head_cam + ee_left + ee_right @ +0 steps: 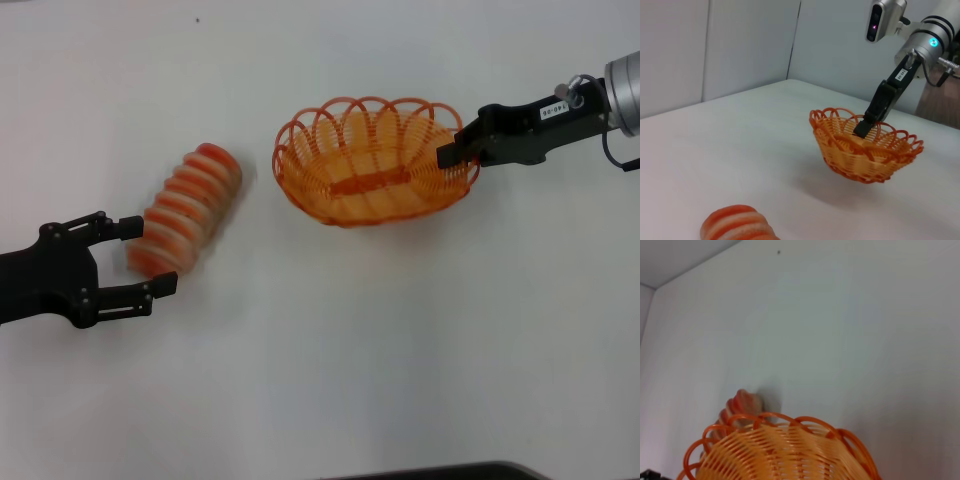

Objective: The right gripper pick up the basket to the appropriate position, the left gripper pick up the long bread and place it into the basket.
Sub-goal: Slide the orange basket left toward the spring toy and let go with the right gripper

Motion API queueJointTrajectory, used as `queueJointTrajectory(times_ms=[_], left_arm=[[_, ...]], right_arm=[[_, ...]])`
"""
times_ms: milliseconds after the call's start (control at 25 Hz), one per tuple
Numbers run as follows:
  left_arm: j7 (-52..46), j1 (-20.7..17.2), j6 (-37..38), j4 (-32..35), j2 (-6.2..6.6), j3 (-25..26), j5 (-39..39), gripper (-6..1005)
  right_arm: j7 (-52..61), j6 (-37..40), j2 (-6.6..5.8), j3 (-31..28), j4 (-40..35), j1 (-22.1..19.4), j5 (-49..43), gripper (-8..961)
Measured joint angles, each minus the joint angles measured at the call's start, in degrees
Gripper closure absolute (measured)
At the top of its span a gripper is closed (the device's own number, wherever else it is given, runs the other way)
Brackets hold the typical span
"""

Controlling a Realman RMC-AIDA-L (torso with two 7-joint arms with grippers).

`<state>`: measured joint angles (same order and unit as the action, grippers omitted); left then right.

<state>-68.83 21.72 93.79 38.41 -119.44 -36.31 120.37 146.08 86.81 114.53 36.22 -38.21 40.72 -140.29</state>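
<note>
The orange wicker basket (375, 165) hangs tilted a little above the white table, with its shadow under it in the left wrist view (865, 150). My right gripper (458, 152) is shut on the basket's right rim; it also shows in the left wrist view (862, 129). The long bread (187, 208), cream with orange-red stripes, lies on the table left of the basket. My left gripper (145, 258) is open, its fingers on either side of the bread's near end. The bread's end shows in the left wrist view (737, 225) and behind the basket (780, 455) in the right wrist view (742, 402).
The white table (400, 350) stretches around both things. A dark edge (450, 470) runs along the near side. Grey wall panels (715, 45) stand behind the table in the left wrist view.
</note>
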Motion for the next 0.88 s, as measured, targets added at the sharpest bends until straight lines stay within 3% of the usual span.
queueJointTrajectory(times_ms=[360,680,880], left_arm=[[0.0,-0.2,0.1,1.0,-0.01,0.1,-0.1,127],[-0.1,-0.7,0.3,1.9,-0.09,0.1,-0.1,126],[-0.1,-0.7,0.3,1.9,-0.09,0.1,-0.1,127]], right_arm=[[9.2,-5.2,0.81,4.2,-0.4,1.5,-0.2,861],[12.7,-7.8,2.57,8.6,-0.5,2.6,-0.2,862],[13.4,-9.4,2.83,9.5,-0.4,2.7,-0.3,862]])
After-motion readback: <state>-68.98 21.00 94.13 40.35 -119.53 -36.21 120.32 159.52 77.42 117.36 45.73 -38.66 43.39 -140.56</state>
